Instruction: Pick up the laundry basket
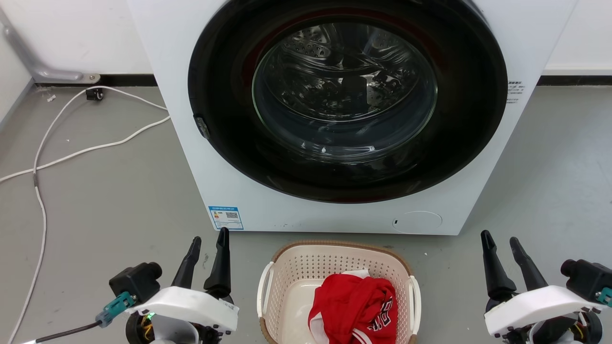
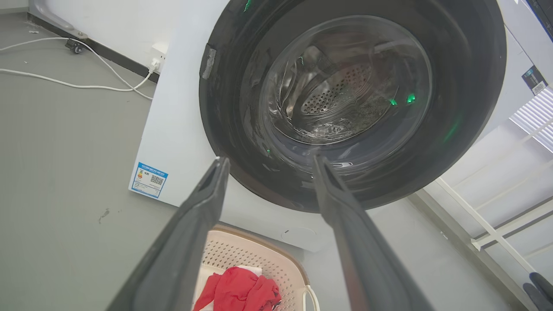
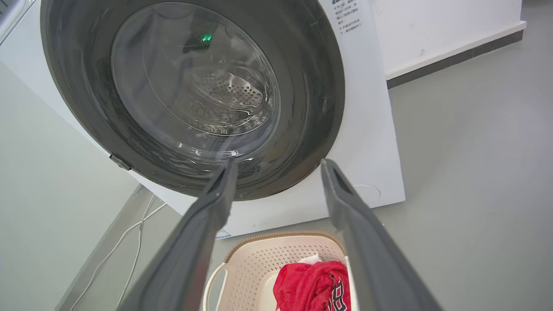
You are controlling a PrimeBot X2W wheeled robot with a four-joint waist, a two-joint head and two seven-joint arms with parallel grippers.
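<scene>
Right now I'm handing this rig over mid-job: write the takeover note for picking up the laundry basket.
Left gripper: open, empty, off the basket's left side, not touching it.
Right gripper: open, empty, further off on the basket's right side.
Laundry basket: on the floor in front of the washer, between the two grippers, with a red garment inside.
Done: nothing gripped, basket not lifted.
Left: bring each gripper in to the white handle on its side, probably close on both, then lift level.
</scene>
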